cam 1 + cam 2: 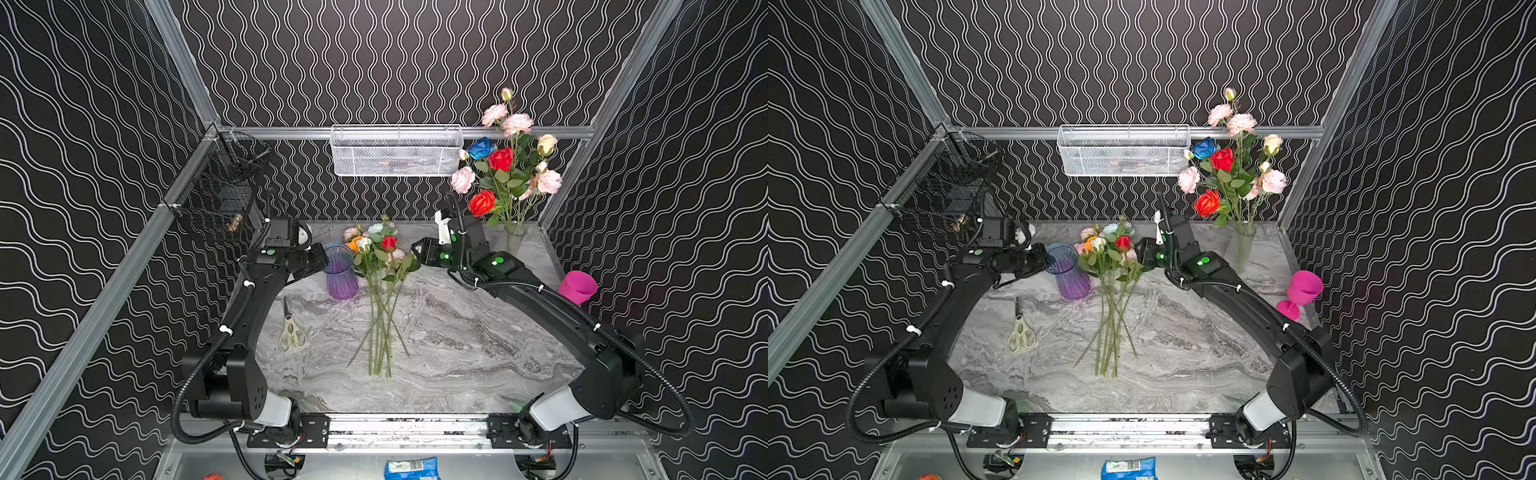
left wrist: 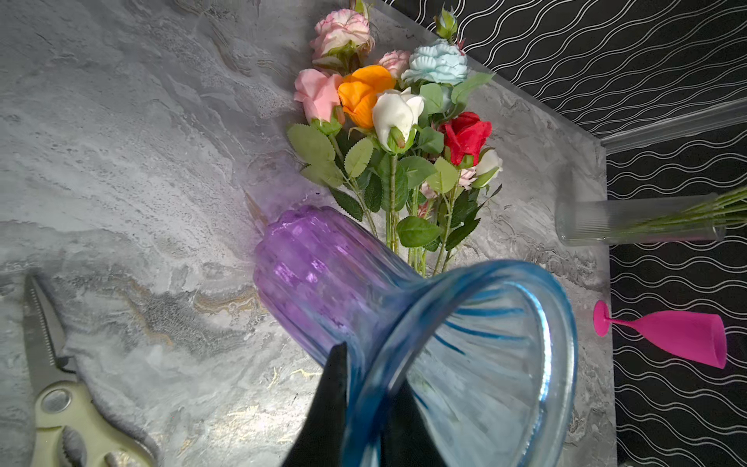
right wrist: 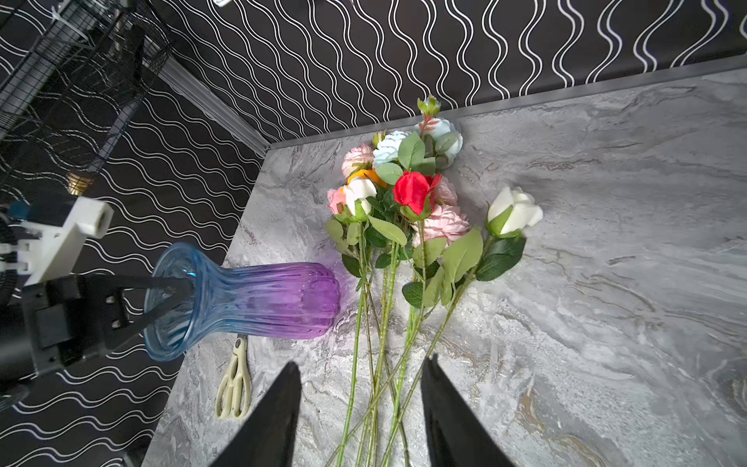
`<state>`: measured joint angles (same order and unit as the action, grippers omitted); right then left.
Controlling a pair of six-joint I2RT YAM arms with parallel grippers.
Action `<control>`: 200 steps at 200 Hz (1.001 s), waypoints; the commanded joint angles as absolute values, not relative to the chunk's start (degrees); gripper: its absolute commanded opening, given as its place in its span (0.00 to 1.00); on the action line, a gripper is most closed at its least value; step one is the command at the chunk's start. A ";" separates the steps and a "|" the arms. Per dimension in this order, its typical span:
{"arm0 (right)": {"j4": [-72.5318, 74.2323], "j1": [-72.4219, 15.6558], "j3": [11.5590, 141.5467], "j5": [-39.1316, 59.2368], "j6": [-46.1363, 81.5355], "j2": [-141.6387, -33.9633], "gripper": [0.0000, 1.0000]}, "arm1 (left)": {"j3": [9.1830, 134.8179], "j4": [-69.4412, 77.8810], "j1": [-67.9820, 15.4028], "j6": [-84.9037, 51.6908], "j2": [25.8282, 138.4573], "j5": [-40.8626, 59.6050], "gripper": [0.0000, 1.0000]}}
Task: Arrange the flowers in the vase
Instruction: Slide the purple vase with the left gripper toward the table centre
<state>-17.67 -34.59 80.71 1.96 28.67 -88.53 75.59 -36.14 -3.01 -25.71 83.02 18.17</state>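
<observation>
The left gripper pinched the flared blue rim of the vase, one finger inside the mouth and one outside. The right gripper hung with its jaws spread and nothing between them. The flowers lay in a loose bunch on the table, stems running beneath the right gripper and blooms out ahead of its tips. The vase stood just beside the blooms. The flowers looked light, with soft cloth blooms and thin springy stems likely to bend, so the bare stem below the leaves seemed the best place to take hold. The glass vase looked slippery and breakable, and a pull at its rim might tip it. The stems crossed one another, so their number was hard to tell. In both top views the tips of the left gripper were hidden, and whether the vase's base sat flat could not be made out
</observation>
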 commanded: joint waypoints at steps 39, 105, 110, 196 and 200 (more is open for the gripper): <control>-18.01 -33.60 80.30 -0.08 27.82 -86.63 0.50 | 78.82 -32.25 -5.17 -28.06 79.10 22.89 0.00; -21.97 -26.77 75.41 -4.40 26.30 -78.30 0.49 | 89.71 -40.73 -31.82 -23.69 83.75 13.96 0.00; -22.22 -26.09 74.97 -4.77 26.14 -77.43 0.49 | 90.64 -41.41 -33.62 -23.37 84.74 13.70 0.00; -24.40 -22.41 70.96 -5.07 25.43 -71.14 0.49 | 104.52 -50.99 -42.89 -20.38 103.35 20.30 0.00; -24.35 -22.41 70.78 -4.93 25.47 -71.03 0.49 | 104.71 -50.91 -42.89 -20.41 103.82 20.34 0.00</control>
